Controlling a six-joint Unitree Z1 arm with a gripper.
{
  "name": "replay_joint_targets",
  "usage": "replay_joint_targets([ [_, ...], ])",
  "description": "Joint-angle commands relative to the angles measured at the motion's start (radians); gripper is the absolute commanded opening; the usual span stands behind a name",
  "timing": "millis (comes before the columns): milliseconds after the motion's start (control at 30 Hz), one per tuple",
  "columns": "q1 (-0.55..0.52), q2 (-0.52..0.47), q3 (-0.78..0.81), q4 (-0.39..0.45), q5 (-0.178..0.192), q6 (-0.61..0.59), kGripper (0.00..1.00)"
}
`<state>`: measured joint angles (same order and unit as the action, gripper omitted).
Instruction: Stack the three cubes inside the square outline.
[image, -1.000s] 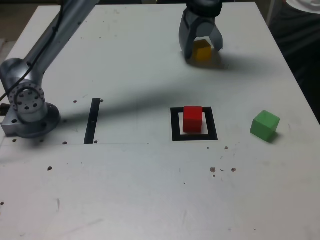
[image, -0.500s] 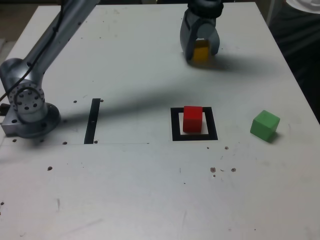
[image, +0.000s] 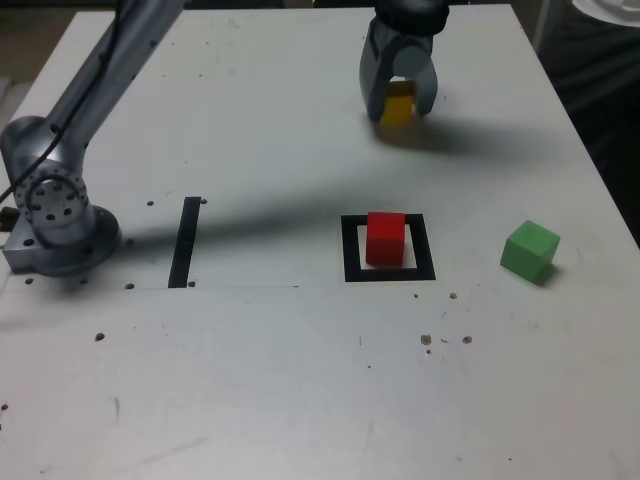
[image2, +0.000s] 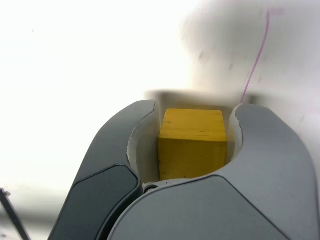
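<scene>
1. Exterior view first: the gripper (image: 398, 100) is way up at the far end of the white table (image: 300, 380), pointing down, with its jaws clamped on the yellow cube (image: 397, 102). You can see the cube's yellow face poking out between the two grey jaws.
2. Same view: the red cube (image: 385, 238) sits inside the square outline (image: 349, 250), on the pale centre, with the black frame showing all around it. Nothing is on top of it.
3. The green cube (image: 530, 250) sits by itself on the exterior view's right, well apart from the outline and turned a bit crooked compared to the red one.
4. Over on the exterior view's left there's a thin black strip (image: 185, 242) on the table, and next to it the arm's grey base (image: 55, 215), with the arm reaching diagonally up across the table to the gripper.
5. The table also has a bunch of little dark specks scattered around.
6. Wrist view: it's mostly the gripper (image2: 192, 145) up close, both dark grey jaws curving in around the yellow cube (image2: 192, 142). The cube fills the gap and looks pressed on both sides. Behind it the table is washed-out white, with a thin pink line (image2: 257, 55) on the surface.
</scene>
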<state>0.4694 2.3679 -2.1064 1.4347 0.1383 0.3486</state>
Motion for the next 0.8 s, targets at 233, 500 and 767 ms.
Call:
replay_joint_targets([
  [233, -0.089, -0.152, 0.174, -0.018, -0.035, -0.003, 0.33],
  [500, -0.198, -0.289, 0.341, -0.051, -0.044, -0.058, 0.33],
  [767, -0.320, -0.374, 0.438, -0.064, -0.070, -0.134, 0.33],
])
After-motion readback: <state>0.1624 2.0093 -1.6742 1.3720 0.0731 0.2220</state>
